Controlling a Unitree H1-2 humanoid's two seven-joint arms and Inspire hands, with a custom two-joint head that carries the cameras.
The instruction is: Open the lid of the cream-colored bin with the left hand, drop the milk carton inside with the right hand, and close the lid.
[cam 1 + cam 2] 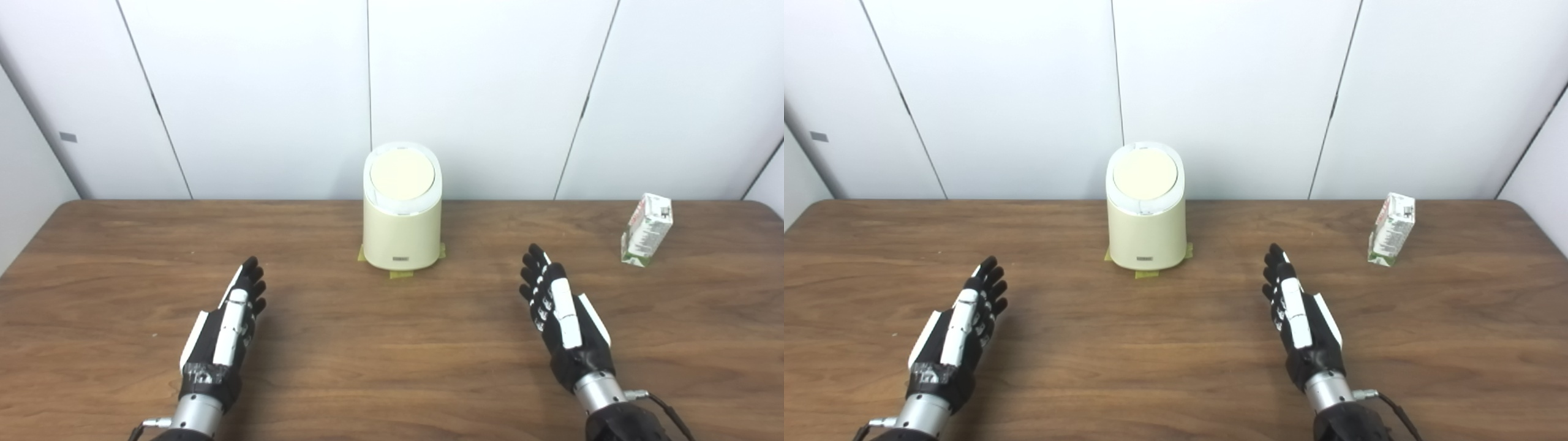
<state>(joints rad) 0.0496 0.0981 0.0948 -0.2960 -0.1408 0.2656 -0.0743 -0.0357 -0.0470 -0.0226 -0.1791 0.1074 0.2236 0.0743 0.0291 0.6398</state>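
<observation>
Dark-grained wood forms the table (392, 367) on which the whole scene is laid out, and white wall panels (257, 92) are seen behind its far edge. At the left, the left hand (229, 318) is shown above the near part of the table, edge-on with the thumb side upward; its black fingers (252, 283) are extended toward the far wall, loosely apart, and nothing is held in it. Its silver wrist cuff is seen at the bottom edge of the view. In the centre, near the far edge, the cream-colored bin (401, 229) is stood upright, well apart from both hands. Its lid (402, 174), a round cream disc set in a paler ring, is seen lying flat and closed on top. A small label is carried low on the front wall, and yellowish tape tabs (401, 274) are visible on the table at the base. To the right of centre, the right hand (563, 315) is shown in a mirrored pose, fingers straight and slightly spread, empty, and not in contact with any object. At the far right, the milk carton (647, 229) is stood on the table, leaning slightly, white with green and red print, well clear of the right hand and of the bin.
</observation>
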